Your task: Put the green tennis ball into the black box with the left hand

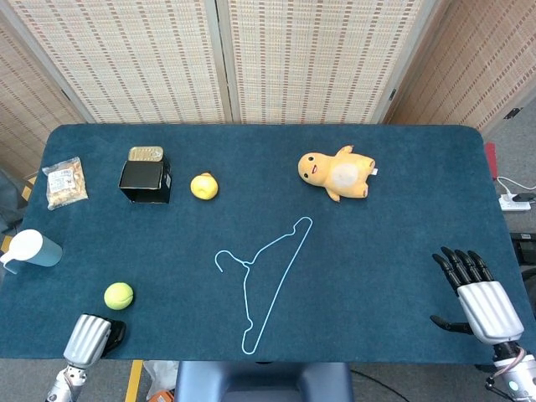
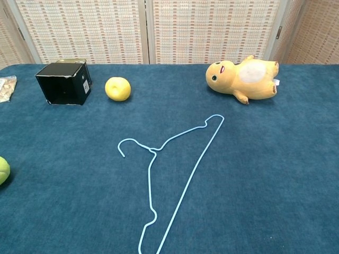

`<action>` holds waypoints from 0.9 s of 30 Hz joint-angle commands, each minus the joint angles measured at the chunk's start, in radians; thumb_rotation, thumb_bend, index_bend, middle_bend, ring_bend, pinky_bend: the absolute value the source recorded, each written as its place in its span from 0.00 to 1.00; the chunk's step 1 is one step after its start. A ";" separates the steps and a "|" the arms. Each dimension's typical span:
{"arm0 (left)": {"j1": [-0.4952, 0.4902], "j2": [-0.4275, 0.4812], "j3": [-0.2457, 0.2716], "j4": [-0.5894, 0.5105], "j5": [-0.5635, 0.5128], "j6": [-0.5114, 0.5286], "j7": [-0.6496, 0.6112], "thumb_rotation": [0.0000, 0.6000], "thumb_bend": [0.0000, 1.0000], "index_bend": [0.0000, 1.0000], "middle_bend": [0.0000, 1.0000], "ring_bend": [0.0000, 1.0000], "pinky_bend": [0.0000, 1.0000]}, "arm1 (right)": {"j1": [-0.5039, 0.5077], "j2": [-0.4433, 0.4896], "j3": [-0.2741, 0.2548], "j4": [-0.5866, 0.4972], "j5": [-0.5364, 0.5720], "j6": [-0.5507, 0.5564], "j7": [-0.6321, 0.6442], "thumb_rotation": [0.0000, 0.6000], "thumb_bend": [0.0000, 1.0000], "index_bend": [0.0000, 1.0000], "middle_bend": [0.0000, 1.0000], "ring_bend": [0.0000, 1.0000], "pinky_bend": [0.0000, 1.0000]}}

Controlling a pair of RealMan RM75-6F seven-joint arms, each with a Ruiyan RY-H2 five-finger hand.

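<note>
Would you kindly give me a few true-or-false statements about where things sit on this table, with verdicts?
1. The green tennis ball lies inside the black box. False: it rests on the cloth near the left hand.
2. A yellow fruit sits beside the box. True.
3. The right hand holds the wire hanger. False: it holds nothing, fingers spread.
4. The plush toy lies beyond the hanger. True.
</note>
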 commanded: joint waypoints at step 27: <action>-0.120 -0.049 -0.045 0.008 -0.082 -0.148 0.043 1.00 0.84 1.00 1.00 1.00 1.00 | -0.019 0.004 -0.007 0.021 -0.030 0.049 0.041 1.00 0.00 0.00 0.00 0.00 0.00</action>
